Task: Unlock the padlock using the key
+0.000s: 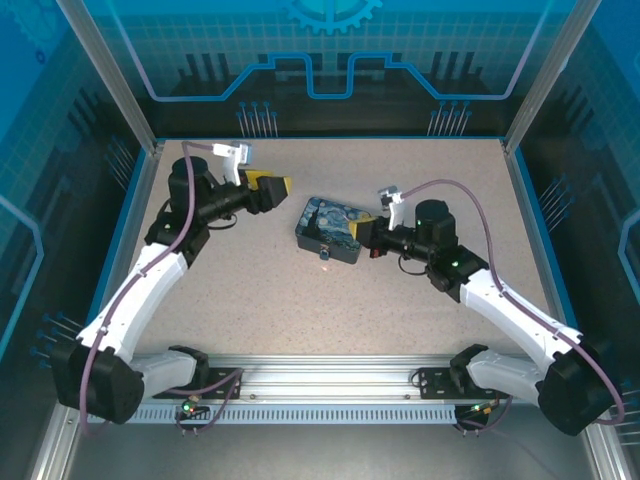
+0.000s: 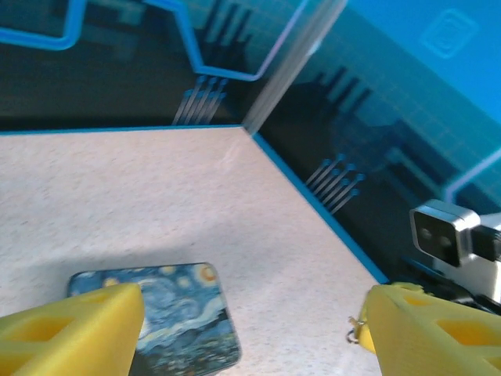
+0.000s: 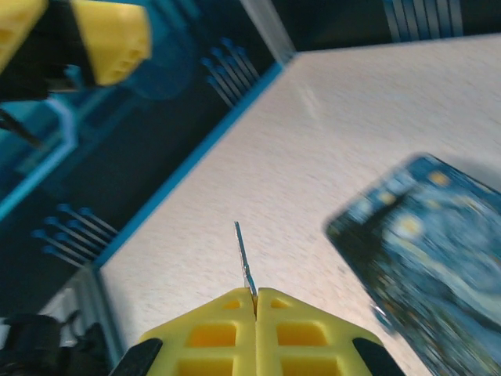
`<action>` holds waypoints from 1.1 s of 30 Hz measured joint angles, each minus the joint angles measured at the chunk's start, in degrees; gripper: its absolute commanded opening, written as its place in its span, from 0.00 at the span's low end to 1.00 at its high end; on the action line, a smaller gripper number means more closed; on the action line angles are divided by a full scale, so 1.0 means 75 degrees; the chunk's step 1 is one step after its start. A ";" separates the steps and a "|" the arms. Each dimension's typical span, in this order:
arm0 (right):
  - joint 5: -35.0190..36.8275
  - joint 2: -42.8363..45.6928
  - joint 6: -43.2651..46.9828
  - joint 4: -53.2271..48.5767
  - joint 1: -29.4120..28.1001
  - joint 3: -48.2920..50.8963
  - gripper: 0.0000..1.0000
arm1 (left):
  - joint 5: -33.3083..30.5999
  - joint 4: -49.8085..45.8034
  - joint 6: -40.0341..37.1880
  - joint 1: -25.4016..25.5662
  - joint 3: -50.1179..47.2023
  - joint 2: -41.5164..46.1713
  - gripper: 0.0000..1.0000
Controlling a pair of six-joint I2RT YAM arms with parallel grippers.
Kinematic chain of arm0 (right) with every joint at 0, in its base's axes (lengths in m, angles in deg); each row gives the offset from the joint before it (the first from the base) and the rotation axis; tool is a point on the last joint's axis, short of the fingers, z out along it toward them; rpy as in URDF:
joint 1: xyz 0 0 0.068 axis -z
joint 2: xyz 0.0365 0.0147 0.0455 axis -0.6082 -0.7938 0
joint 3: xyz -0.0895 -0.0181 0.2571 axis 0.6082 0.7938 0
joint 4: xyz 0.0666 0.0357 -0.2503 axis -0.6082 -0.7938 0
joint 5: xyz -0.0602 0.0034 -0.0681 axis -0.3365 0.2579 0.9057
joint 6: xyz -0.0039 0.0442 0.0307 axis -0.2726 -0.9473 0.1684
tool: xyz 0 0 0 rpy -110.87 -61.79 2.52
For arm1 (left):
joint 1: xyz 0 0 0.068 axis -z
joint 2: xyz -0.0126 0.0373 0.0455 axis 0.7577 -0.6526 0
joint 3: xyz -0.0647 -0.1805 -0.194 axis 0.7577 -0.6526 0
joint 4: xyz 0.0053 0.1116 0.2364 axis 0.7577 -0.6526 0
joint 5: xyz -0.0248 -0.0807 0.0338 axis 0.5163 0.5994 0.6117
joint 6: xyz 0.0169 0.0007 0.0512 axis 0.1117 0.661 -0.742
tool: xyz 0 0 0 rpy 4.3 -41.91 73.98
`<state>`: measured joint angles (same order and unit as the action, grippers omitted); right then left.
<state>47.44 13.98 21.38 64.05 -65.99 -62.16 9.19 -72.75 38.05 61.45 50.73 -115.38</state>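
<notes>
My right gripper is shut on the key, whose thin metal blade sticks straight out past the yellow fingertips. In the top view this gripper sits at the right edge of the Starry-Night box. My left gripper stands wide open above the table with nothing between its fingers, up and to the left of the box. A small metal ring peeks out beside its right finger. A tiny glinting speck lies just in front of the box. The padlock hangs on the front of the box.
The speckled table is ringed by a blue rim and glass walls. The left gripper hovers behind and left of the box. The right wrist's camera faces the left one. A rail runs along the near edge.
</notes>
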 measured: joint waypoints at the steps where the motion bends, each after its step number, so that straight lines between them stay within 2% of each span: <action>1: 0.0172 0.0003 -0.0026 -0.0149 0.0050 0.0122 0.00 | -0.0067 -0.0052 -0.0079 0.0003 -0.0125 -0.0061 0.78; 6: 0.0737 -0.0038 -0.0198 -0.0612 0.0172 0.0539 0.00 | -0.0627 -0.0125 -0.0358 0.0216 -0.1207 -0.0125 0.78; 11: 0.1134 -0.0230 -0.0455 -0.0729 0.0233 0.0551 0.00 | -0.1766 -0.0221 -0.0758 0.1358 -0.2049 -0.0143 0.78; 15: 0.1274 -0.0248 -0.0577 -0.0600 0.0335 0.0627 0.00 | -0.2261 0.0175 -0.0737 0.1821 -0.2681 -0.0350 0.78; 18: 0.1093 -0.0364 -0.0644 -0.0414 0.0484 0.0688 0.00 | -0.2171 0.0679 -0.0682 0.1853 -0.3048 -0.0764 0.79; 21: 0.0723 -0.0842 -0.0731 -0.0102 0.0565 0.0618 0.00 | -0.1740 0.1256 -0.0673 0.1856 -0.3130 -0.1373 0.80; 28: -0.0181 -0.2716 -0.1253 0.0577 0.0562 -0.0157 0.00 | -0.1139 0.2419 -0.0481 0.1856 -0.3130 -0.2247 0.84; 33: -0.0460 -0.3733 -0.1614 0.0860 0.0562 -0.0761 0.00 | -0.0997 0.2923 -0.0478 0.1856 -0.3127 -0.2664 0.85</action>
<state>43.99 -14.02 9.27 70.50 -61.77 -67.87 1.71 -50.82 34.47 75.37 27.27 -135.36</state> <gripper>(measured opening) 0.048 0.848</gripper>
